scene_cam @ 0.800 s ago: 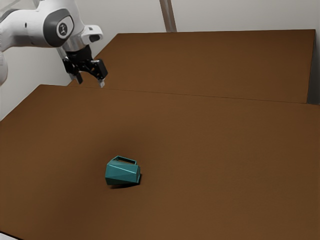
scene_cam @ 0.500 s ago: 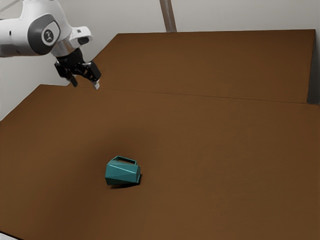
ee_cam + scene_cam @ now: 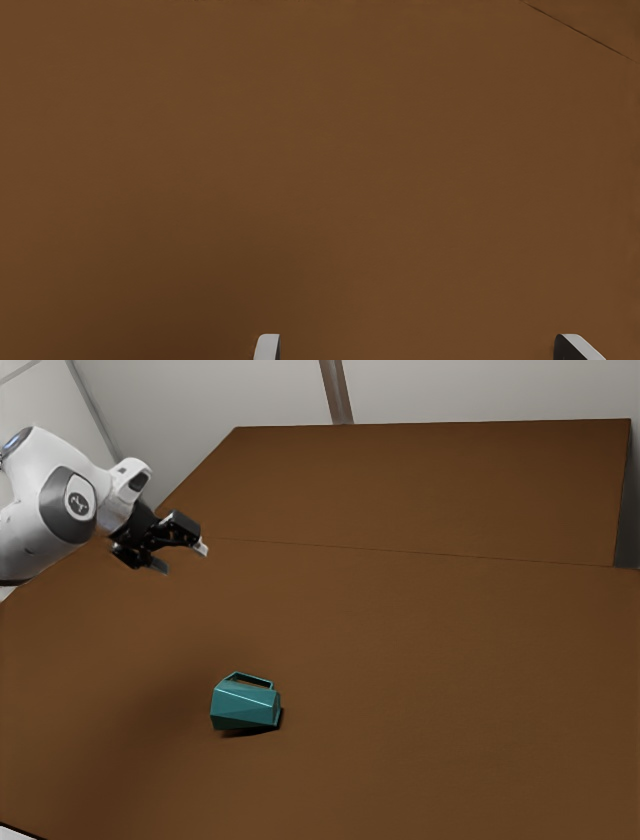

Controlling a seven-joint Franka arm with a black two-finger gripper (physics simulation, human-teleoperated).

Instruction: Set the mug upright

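Exterior view: a brown tabletop (image 3: 430, 670) takes up most of the scene, with a thin seam (image 3: 400, 551) running across its far part. Behind it rises a pale wall (image 3: 480, 390), crossed by a narrow brown strip (image 3: 337, 390). A dark grey panel (image 3: 627, 510) stands at the exterior view's right edge, beside the far part of the tabletop.

The arm (image 3: 60, 500), white with a dark grey band, comes in from the exterior view's left. Its black jaws are raised above the tabletop, pointing toward the exterior view's right and tilted slightly down. They stand wide apart, pale at the tips, well clear of the mug.

The mug (image 3: 245, 705) is teal and faceted. It lies on its side on the tabletop, nearer the camera than the jaws, in the exterior view's left half. Its handle (image 3: 250, 680) faces upward, and a small dark shadow (image 3: 250, 733) falls along its underside.

Wrist view: the tabletop spreads out past the jaws, whose two tips have a broad gap between them. A soft dark patch (image 3: 190, 310) lies on the brown surface near one tip.
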